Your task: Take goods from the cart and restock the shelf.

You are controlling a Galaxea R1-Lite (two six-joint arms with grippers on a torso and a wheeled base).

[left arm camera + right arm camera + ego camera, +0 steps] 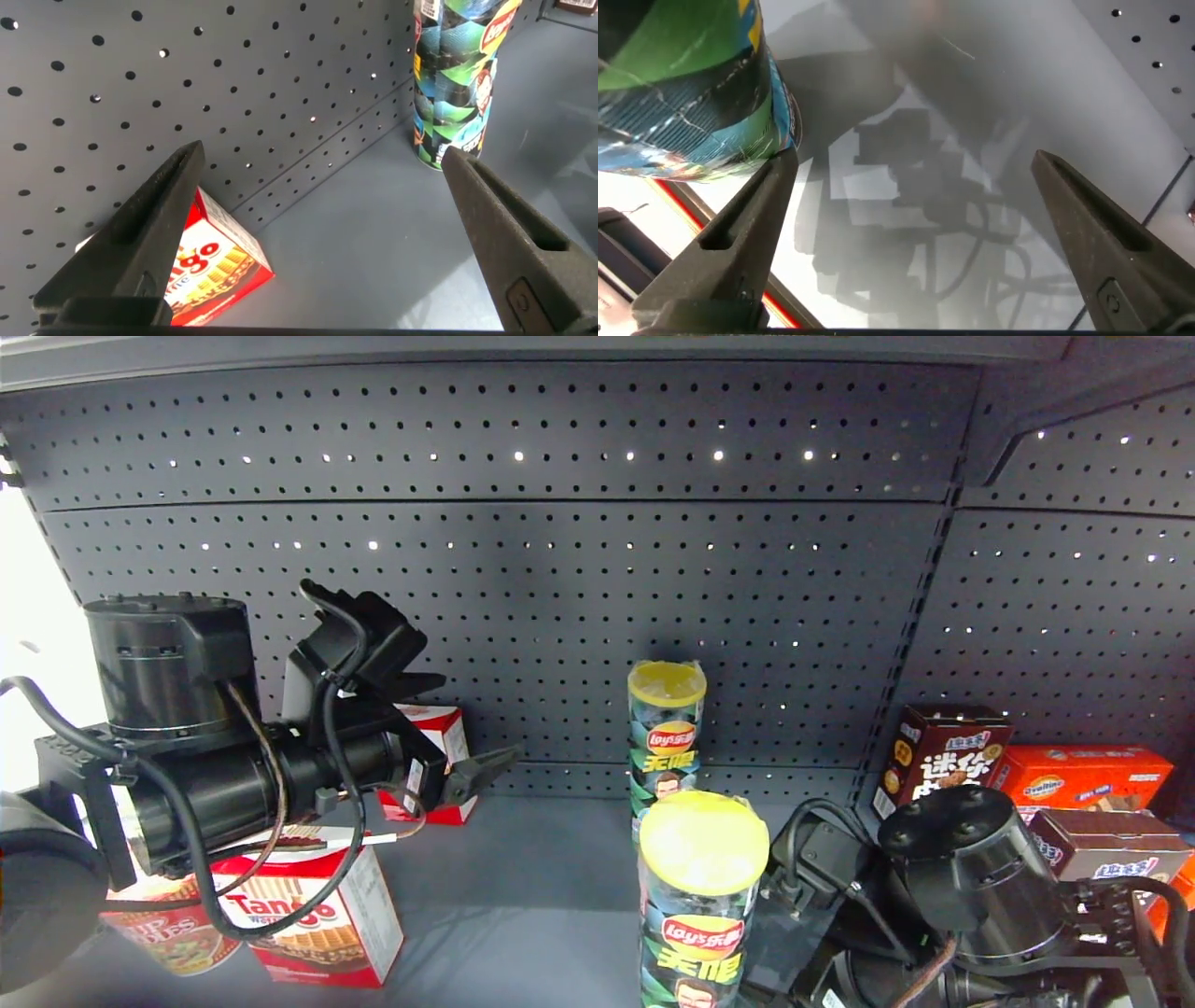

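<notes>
Dark pegboard wall (pixel 560 569) behind grey shelf (pixel 523 896). At left red boxes (pixel 322 924), at right brown and orange boxes (pixel 1083 775). Between them chip cans (pixel 666 737), one before the other. Wide open and empty: left gripper (pixel 320 154), also right gripper (pixel 912 159) just beside front can (pixel 702 896).

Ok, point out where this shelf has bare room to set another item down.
Widest bare shelf floor lies between the near wafer box and the near chip can. A smaller strip runs along the pegboard between the far wafer box and the far chip can, by the open left gripper. The right end is crowded with snack boxes.
</notes>
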